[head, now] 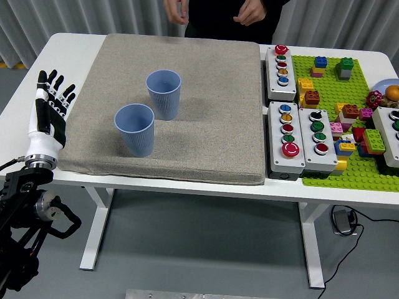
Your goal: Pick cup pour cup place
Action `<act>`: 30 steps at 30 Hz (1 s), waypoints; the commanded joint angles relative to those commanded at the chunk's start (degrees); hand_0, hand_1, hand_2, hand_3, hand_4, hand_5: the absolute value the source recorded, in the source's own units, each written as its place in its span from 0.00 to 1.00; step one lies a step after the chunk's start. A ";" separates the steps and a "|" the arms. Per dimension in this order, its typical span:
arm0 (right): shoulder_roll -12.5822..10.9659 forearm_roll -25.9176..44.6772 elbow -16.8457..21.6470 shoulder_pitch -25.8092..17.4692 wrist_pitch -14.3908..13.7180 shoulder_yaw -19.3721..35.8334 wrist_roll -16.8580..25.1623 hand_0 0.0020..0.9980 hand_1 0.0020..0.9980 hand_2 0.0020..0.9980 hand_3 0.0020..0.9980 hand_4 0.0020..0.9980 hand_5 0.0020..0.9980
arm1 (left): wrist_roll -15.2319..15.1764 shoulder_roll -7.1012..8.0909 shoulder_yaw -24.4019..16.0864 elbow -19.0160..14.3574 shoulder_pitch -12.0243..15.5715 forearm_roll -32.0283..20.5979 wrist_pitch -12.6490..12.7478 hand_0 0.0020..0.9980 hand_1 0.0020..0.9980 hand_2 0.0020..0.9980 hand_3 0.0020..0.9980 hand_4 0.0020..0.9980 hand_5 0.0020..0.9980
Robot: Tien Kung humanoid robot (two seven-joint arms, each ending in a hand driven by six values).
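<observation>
Two blue ribbed cups stand upright on a grey mat [206, 112]. The near cup [135, 129] is toward the front left, the far cup [164, 93] just behind and to its right. My left hand [51, 107] hovers at the mat's left edge, fingers spread and pointing forward, holding nothing, well left of the near cup. My right arm is out of the picture. A person stands at the far side, with one hand [177, 10] and the other hand [252, 11] held above the table's back edge, holding nothing that I can see.
Three grey button boxes [280, 64], [287, 137], [317, 131] lie right of the mat. A green baseplate [324, 171] with several coloured bricks fills the right side, with another button box [389, 134] at the right edge.
</observation>
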 joint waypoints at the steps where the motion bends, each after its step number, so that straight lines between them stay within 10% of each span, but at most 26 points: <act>1: 0.02 0.00 0.00 0.00 -0.03 0.09 0.01 0.69 0.66 0.60 0.59 0.00 0.25 | 0.04 -0.05 0.02 0.01 -0.02 0.01 0.01 0.89 0.88 0.99 0.97 0.78 1.00; 30: -0.09 0.00 0.13 -0.16 0.21 1.51 0.08 0.69 0.66 0.60 0.59 0.00 0.24 | 0.22 -0.12 0.07 -0.54 0.05 0.53 0.14 0.89 0.88 0.99 0.97 0.78 1.00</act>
